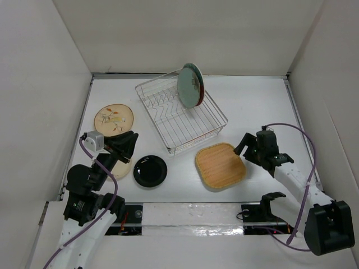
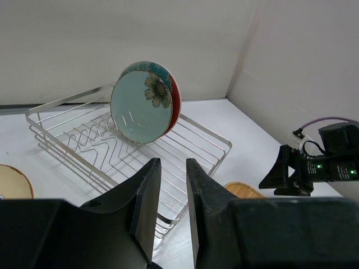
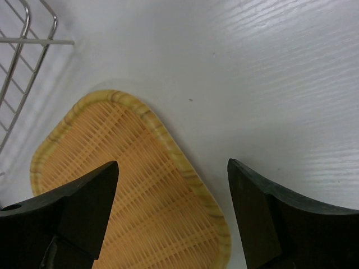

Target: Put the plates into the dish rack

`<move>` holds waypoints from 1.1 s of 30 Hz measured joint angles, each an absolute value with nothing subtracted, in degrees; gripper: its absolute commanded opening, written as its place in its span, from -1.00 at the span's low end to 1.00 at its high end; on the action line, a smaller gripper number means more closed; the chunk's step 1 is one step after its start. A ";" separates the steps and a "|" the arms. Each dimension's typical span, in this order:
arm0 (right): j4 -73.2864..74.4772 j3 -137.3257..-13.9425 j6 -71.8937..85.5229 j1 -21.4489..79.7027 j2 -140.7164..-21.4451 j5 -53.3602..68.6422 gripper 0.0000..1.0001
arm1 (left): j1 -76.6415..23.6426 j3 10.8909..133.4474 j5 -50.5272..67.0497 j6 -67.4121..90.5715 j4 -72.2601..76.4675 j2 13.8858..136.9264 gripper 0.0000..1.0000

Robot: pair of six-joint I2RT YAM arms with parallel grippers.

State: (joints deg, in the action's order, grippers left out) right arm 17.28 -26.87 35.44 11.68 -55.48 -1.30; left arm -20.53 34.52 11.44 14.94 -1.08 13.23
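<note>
The dish rack [image 1: 168, 120] stands mid-table. A pale green plate [image 1: 188, 86] and a red patterned plate [image 1: 201, 89] stand upright in its far right corner; both show in the left wrist view [image 2: 140, 103], [image 2: 176, 101]. The tan floral plate [image 1: 114, 119], the glossy black plate [image 1: 150, 170] and the bamboo plate [image 1: 220, 165] lie flat. The cream plate [image 1: 122, 169] lies mostly hidden under my left gripper [image 1: 128, 143], whose jaws stand a narrow gap apart with nothing between them [image 2: 173, 162]. My right gripper [image 1: 244, 147] is wide open over the bamboo plate's right edge [image 3: 129, 185].
White walls enclose the table on the left, back and right. The rack's near corner [image 3: 22, 33] is just left of the bamboo plate. A metal rail [image 1: 190, 214] runs along the near edge between the arm bases.
</note>
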 measured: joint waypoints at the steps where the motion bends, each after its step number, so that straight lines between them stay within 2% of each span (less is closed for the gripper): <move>1: 17.43 -26.81 35.79 11.16 -55.40 -0.51 0.73 | -20.53 34.52 11.44 14.94 -1.06 13.13 -0.56; 7: 14.76 -26.92 35.00 7.01 -63.26 8.32 0.74 | -20.53 34.52 11.42 14.94 -1.08 12.49 -0.56; 11: 10.96 -28.08 34.00 6.44 -68.49 14.09 0.63 | -20.53 34.52 11.42 14.94 -1.08 12.45 -0.56; 16: 9.54 -28.95 32.77 6.42 -71.90 19.14 0.25 | -20.53 34.52 11.40 14.94 -1.08 12.45 -0.56; 18: 9.61 -28.99 32.62 6.70 -72.82 20.43 0.16 | -20.53 34.52 11.38 14.94 -1.08 12.45 -0.56; 20: 9.87 -29.23 32.49 7.68 -73.58 20.95 -0.11 | -20.53 34.52 11.38 14.94 -1.08 12.45 -0.56; 21: 10.11 -29.34 32.47 8.27 -73.97 21.04 -0.11 | -20.53 34.52 11.40 14.94 -1.08 12.45 -0.56; 23: 10.87 -29.71 32.27 9.91 -74.87 20.88 -0.25 | -20.53 34.52 11.55 14.94 -1.08 12.45 -0.56; 24: 11.18 -29.93 32.38 10.81 -75.44 20.99 -0.33 | -20.53 34.52 11.62 14.94 -1.08 12.45 -0.56; 25: 11.40 -30.13 32.36 11.49 -76.07 21.10 -0.53 | -20.53 34.52 11.62 14.94 -1.08 12.45 -0.56; 26: 11.46 -30.39 32.36 12.08 -76.84 22.04 -0.56 | -20.53 34.52 11.62 14.94 -1.08 12.45 -0.56; 27: 11.55 -30.72 32.34 12.49 -77.56 23.35 -0.57 | -20.53 34.52 11.62 14.94 -1.08 12.45 -0.56; 28: 11.57 -31.03 32.38 12.91 -78.19 24.36 -0.49 | -20.53 34.52 11.62 14.94 -1.06 12.45 -0.56; 30: 11.51 -31.68 32.38 13.63 -79.42 25.58 -0.27 | -20.53 34.52 11.62 14.94 -1.08 12.45 -0.56; 31: 11.49 -31.97 32.32 13.87 -79.94 25.50 -0.10 | -20.53 34.52 11.62 14.94 -1.06 12.45 -0.56; 33: 11.29 -32.47 32.56 14.39 -80.38 26.13 -0.11 | -20.53 34.52 11.62 14.94 -1.08 12.45 -0.56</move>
